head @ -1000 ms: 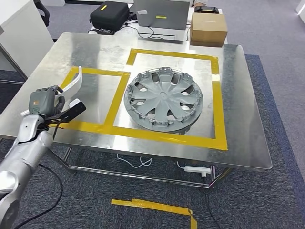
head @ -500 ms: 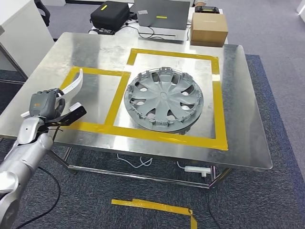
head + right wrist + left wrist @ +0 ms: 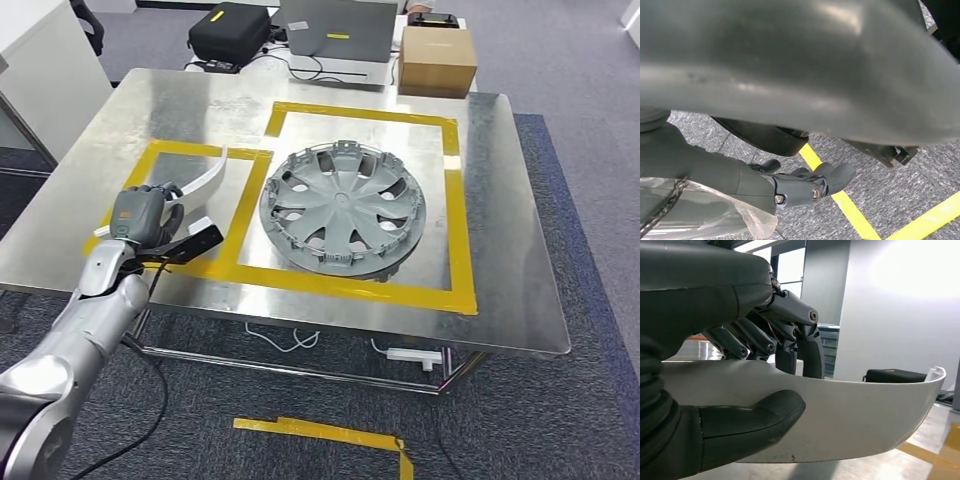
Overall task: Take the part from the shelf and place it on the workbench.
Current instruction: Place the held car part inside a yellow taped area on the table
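Left hand: clamped on a curved white plastic part, thumb under, fingers over, held above the smaller yellow-taped square near the bench's left front edge. Right hand: hangs over grey carpet, fingers loosely extended, nothing in them. Bench: bare shiny metal; grey spoked hubcap in the larger square, well apart
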You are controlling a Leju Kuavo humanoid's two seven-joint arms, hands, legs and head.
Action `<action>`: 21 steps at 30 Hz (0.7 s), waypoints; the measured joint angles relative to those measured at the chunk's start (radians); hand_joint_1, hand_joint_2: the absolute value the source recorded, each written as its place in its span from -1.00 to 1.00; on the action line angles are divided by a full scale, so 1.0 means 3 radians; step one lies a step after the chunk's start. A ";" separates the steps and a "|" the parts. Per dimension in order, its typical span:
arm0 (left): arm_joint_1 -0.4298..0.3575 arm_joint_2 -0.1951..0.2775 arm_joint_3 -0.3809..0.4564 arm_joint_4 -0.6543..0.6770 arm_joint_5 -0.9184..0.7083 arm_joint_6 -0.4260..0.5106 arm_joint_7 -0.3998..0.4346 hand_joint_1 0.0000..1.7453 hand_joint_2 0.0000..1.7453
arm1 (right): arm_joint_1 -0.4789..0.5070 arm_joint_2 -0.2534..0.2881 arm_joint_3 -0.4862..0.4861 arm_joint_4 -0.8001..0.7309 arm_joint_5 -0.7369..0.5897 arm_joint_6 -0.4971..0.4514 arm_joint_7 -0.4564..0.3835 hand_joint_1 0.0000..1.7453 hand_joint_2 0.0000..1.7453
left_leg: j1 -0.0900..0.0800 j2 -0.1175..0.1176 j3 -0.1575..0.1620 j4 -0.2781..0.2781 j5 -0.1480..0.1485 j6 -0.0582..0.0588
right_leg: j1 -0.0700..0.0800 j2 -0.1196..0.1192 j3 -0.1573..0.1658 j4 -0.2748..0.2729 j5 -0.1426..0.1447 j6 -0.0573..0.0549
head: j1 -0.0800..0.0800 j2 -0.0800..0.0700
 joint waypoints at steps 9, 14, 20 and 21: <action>-0.0018 -0.0062 -0.0003 -0.0042 0.0140 -0.0074 -0.0075 -1.00 1.00 | 0.0002 0.0000 -0.0003 0.0000 0.0001 0.0020 0.0000 -1.00 -1.00 | 0.0001 0.0000 0.0000 -0.0001 0.0000 0.0000 | 0.0001 -0.0001 -0.0001 0.0000 0.0000 0.0000 | 0.0000 0.0000; -0.0017 -0.0087 -0.0003 -0.0129 0.0223 -0.0114 -0.0110 -1.00 -1.00 | 0.0006 0.0000 -0.0004 0.0000 0.0014 0.0029 0.0000 -1.00 -1.00 | 0.0001 0.0000 0.0000 -0.0001 0.0000 0.0000 | 0.0000 -0.0001 0.0000 0.0000 0.0000 0.0000 | 0.0000 0.0000; 0.0004 -0.0097 -0.0003 -0.0201 0.0296 -0.0112 -0.0123 -1.00 -1.00 | 0.0007 0.0000 -0.0005 0.0000 0.0019 0.0030 0.0000 -1.00 -1.00 | 0.0000 0.0000 0.0000 0.0000 0.0000 0.0000 | 0.0000 -0.0002 0.0001 0.0000 0.0000 0.0000 | 0.0000 0.0000; 0.0011 -0.0098 -0.0003 -0.0211 0.0321 -0.0113 -0.0142 -1.00 -1.00 | 0.0007 0.0000 -0.0005 0.0000 0.0019 0.0030 0.0000 -1.00 -1.00 | 0.0000 0.0000 0.0000 0.0000 0.0000 0.0000 | 0.0000 -0.0002 0.0001 0.0000 0.0000 0.0000 | 0.0000 0.0000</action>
